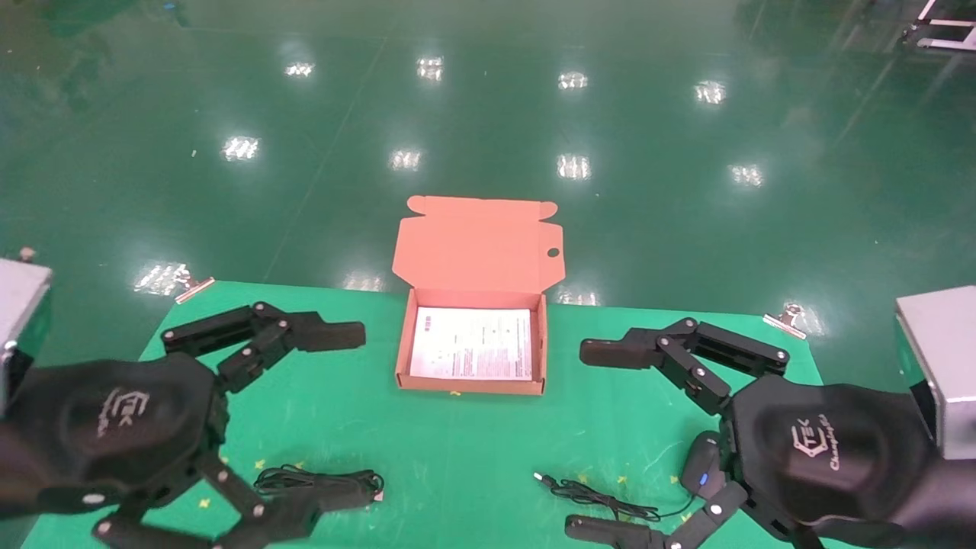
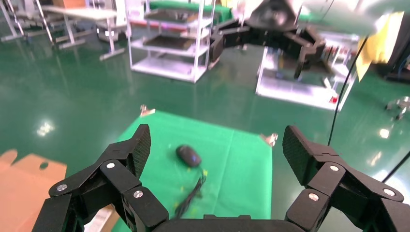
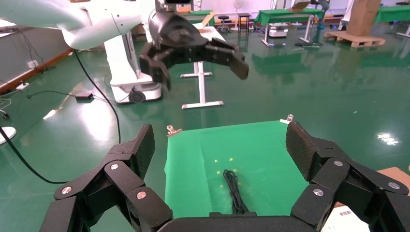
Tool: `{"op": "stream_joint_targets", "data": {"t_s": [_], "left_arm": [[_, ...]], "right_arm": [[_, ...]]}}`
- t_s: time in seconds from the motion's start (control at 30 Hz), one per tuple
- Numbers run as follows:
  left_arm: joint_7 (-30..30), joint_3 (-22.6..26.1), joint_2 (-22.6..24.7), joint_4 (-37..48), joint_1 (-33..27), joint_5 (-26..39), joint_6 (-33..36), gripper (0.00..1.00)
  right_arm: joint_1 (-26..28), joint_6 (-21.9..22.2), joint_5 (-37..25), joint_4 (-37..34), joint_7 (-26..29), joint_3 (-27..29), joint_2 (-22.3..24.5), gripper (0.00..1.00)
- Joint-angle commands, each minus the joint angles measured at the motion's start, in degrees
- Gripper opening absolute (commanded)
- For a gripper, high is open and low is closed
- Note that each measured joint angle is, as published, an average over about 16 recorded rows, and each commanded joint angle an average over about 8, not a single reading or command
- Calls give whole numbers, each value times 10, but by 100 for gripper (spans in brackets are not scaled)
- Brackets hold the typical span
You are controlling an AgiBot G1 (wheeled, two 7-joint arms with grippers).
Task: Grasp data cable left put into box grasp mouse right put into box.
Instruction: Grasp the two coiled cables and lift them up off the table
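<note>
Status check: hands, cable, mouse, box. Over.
Left hand open above data cable. Right hand open over mouse. Box open, only a printed sheet inside. Nothing blocking.

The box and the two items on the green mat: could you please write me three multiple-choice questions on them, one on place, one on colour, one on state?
1. Where does the data cable lie?
A. inside the box
B. on the mat by the left claw
C. on the floor

2. What colour is the box?
A. orange-brown
B. blue
C. white

3. How is the right claw?
A. shut on the mouse
B. shut, empty
C. open, over the mouse

Answers: 1 B, the bundle rests on the green mat near the left fingers. 2 A, its cardboard walls and raised lid are orange-brown. 3 C, its fingers are spread wide and hold nothing.
</note>
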Motion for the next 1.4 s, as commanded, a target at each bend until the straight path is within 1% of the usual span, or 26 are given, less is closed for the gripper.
{"op": "stream_joint_targets", "data": {"t_s": [0.03,0.17,0.33,0.43,0.6,0.7,0.8,0.93,1.03,1.23,1.4], "left_arm": [[-3,3,-2,3,-1,8,-5,100],[-12,30,6,-2,-31,64,3,100],[-15,72,27,-17,-78,158,12,100],[-17,99,43,-26,-104,222,13,100],[-24,143,75,-34,-141,325,10,100],[-28,168,93,-35,-156,382,6,100],[-33,190,108,-36,-164,436,-1,100],[-40,219,125,-36,-170,507,-11,100],[-47,238,137,-35,-170,557,-20,100],[-70,269,161,-22,-158,642,-46,100],[-91,285,183,10,-147,692,-72,100]], "right_arm": [[-1,0,-2,0,0,0,3,100],[31,-9,-66,10,7,-25,8,100],[108,-33,-182,24,10,-85,-5,100],[162,-45,-250,28,0,-139,-21,100],[243,-49,-335,31,-20,-245,-46,100],[281,-46,-376,31,-26,-304,-61,100],[306,-41,-416,33,-28,-354,-77,100],[323,-31,-465,34,-29,-404,-98,100],[322,-18,-499,35,-28,-429,-112,100],[301,25,-565,36,-15,-458,-131,100],[275,64,-617,34,12,-472,-141,100]]}}
